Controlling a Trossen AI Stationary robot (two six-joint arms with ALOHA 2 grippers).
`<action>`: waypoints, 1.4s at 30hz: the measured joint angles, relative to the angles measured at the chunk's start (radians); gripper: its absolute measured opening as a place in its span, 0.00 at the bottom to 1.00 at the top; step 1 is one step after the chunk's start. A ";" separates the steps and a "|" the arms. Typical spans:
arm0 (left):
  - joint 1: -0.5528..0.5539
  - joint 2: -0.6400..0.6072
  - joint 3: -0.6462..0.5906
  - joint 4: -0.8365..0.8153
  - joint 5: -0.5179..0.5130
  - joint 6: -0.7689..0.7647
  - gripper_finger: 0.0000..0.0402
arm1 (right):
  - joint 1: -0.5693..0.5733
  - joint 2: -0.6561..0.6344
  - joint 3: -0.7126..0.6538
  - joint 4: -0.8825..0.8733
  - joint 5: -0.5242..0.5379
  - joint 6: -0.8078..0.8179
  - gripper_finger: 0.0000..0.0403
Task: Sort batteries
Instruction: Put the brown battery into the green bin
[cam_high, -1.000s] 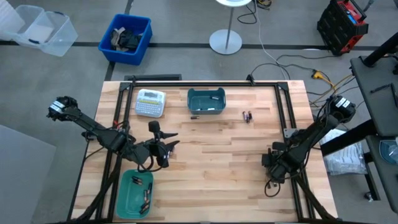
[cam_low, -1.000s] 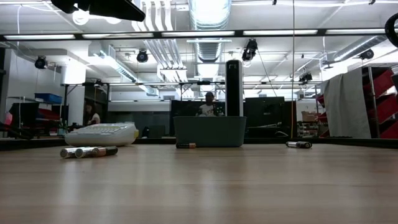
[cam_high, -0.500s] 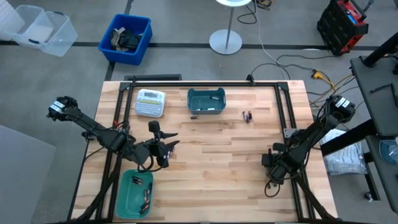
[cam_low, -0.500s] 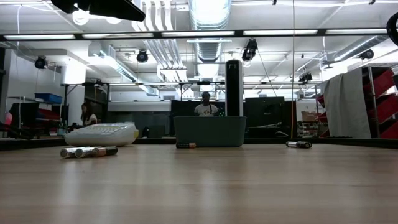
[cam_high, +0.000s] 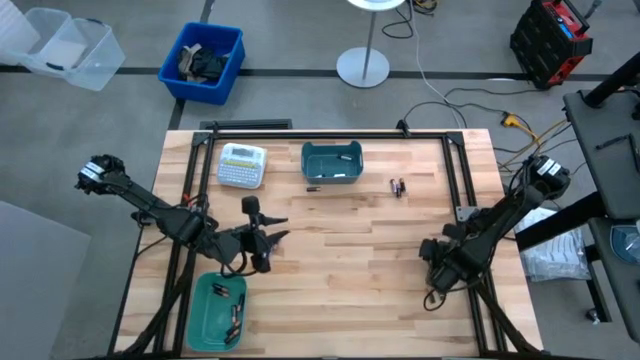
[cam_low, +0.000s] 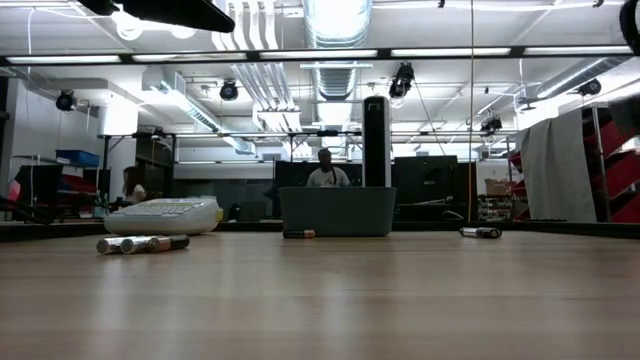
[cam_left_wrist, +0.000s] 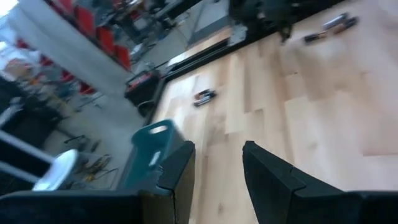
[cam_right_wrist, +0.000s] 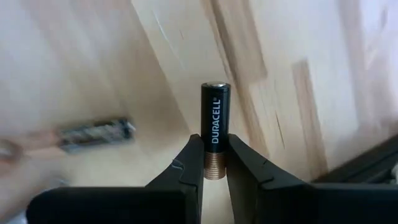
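Observation:
My right gripper (cam_right_wrist: 212, 148) (cam_high: 431, 254) hovers over the table's near right part, shut on a black and copper battery (cam_right_wrist: 212, 124). My left gripper (cam_left_wrist: 217, 149) (cam_high: 263, 240) is open with nothing between its fingers, just beyond the near teal bin (cam_high: 218, 310), which holds several batteries. A second teal bin (cam_high: 332, 163) stands at the far middle. Loose batteries lie on the wood in front of it (cam_high: 313, 188) and to its right (cam_high: 398, 186). More lie on their sides near my right gripper (cam_right_wrist: 96, 134) and at the left of the low view (cam_low: 140, 243). My right gripper pinches the battery's copper end (cam_right_wrist: 212, 167) between its two fingertips. The battery lies along the fingers, and its black body and silver cap (cam_right_wrist: 214, 84) stick out past them. It is lifted clear of the table.
A white label-maker (cam_high: 242, 165) sits at the far left next to the far bin. Black frame rails run along the table's left, right and far edges. Bare wood stretches between the two arms. People show in the room behind the table.
My right gripper has risen a little from the table with the battery still in its fingers.

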 joint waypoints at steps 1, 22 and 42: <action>0.000 0.000 0.000 0.004 0.031 -0.001 0.29 | -0.001 0.000 0.020 -0.006 0.034 0.011 0.09; 0.005 0.011 0.000 0.088 0.265 -0.189 0.29 | -0.441 0.095 0.354 0.838 0.200 -1.048 0.08; 0.051 0.129 0.000 0.251 0.264 -0.023 0.29 | -0.481 0.428 0.691 0.876 0.181 -1.318 0.09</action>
